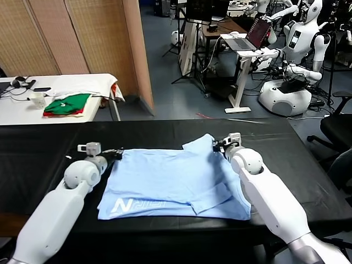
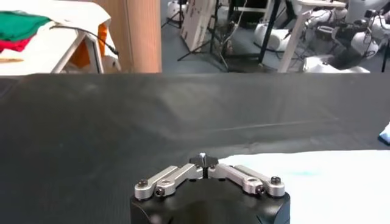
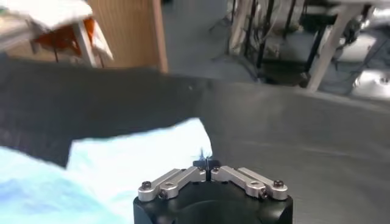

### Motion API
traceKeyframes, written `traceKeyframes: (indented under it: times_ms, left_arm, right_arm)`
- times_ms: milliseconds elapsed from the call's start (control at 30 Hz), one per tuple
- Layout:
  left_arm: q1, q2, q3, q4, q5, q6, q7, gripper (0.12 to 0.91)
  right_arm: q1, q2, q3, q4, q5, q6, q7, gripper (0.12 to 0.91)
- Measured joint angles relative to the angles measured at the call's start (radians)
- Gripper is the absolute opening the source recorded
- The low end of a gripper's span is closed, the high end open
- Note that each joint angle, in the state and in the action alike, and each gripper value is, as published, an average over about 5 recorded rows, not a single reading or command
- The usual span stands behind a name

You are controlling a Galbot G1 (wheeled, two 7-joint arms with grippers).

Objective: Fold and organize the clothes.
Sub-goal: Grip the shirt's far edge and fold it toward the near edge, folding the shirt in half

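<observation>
As two hands (image 1: 116,153) (image 1: 219,145) pinch, one T-shirt (image 1: 170,181)

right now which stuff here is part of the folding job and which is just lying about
Part of the job:
- light-blue T-shirt on the black table
- left gripper, shut on the shirt's far left edge
- right gripper, shut on the shirt's far right edge

Just lying about:
- green and red folded clothes on the white side table
- laptop on its stand

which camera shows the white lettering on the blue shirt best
The head view: the white lettering sits on the pale light-blue thin T-shirt, near its front left corner. Both wrist views show only plain blue fabric edges, no print.
</observation>
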Motion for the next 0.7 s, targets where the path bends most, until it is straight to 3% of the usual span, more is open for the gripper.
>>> traceKeyframes:
  times_ms: [500,700]
  left_arm:
    - [0.238,0.096,-0.149,-0.233,-0.013,-0.02,0.011,0.147]
    - [0.344,0.101,-0.192,-0.326,0.009,-0.014,0.005,0.147]
  right_arm:
    - [-0.221,-0.12,0.139,0.265,0.016,-0.083,0.003,0.141]
    - [-0.325,-0.178,0.176,0.377,0.017,-0.131,0.03,0.141]
